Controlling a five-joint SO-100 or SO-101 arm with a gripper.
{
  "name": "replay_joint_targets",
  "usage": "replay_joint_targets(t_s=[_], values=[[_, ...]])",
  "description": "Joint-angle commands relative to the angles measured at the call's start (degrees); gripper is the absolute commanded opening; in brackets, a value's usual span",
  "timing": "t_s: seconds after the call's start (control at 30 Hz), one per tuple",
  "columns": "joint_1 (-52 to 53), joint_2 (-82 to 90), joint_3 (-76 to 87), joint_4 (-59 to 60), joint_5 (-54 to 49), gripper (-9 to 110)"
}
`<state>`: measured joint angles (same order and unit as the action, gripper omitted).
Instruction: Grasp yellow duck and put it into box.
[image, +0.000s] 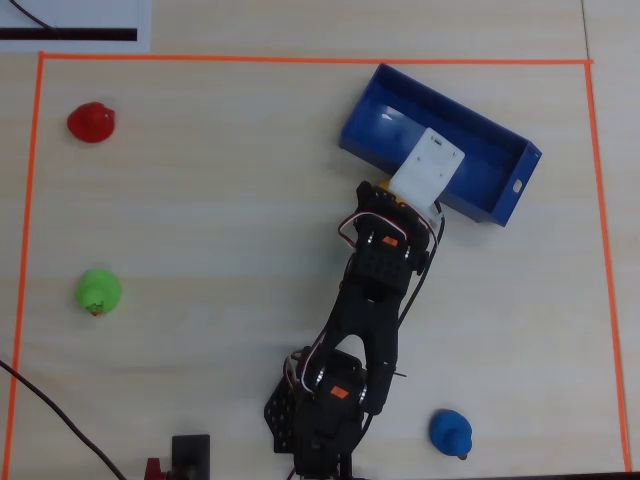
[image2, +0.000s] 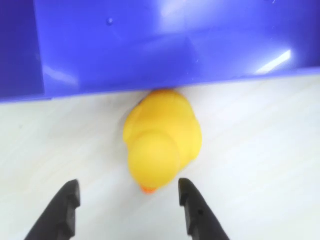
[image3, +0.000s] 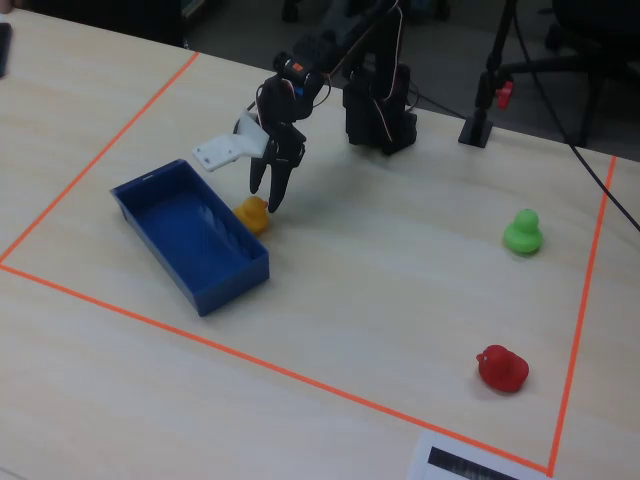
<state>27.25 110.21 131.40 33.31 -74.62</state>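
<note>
Yellow duck (image2: 161, 145) on table against box (image2: 150, 45) wall; gripper (image2: 127, 200) spread wide, empty, untouching.

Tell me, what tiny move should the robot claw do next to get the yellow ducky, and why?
Probably move forward and down and then close. In the wrist view the open gripper sits just short of the yellow duck, fingers not yet around it. The duck rests on the table against the outer wall of the blue box.

The arm (image3: 330, 40) reaches down, its fingers (image2: 192, 210) spread apart, empty.
</note>
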Motion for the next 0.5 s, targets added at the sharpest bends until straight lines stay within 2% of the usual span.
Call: replay_joint_targets(t_s=[0.0,0.47], values=[[1.1,-3.5,-5.0,-2.7,-0.9,27],[2.4,-14.0,-6.9,-6.5,-1.0,27]])
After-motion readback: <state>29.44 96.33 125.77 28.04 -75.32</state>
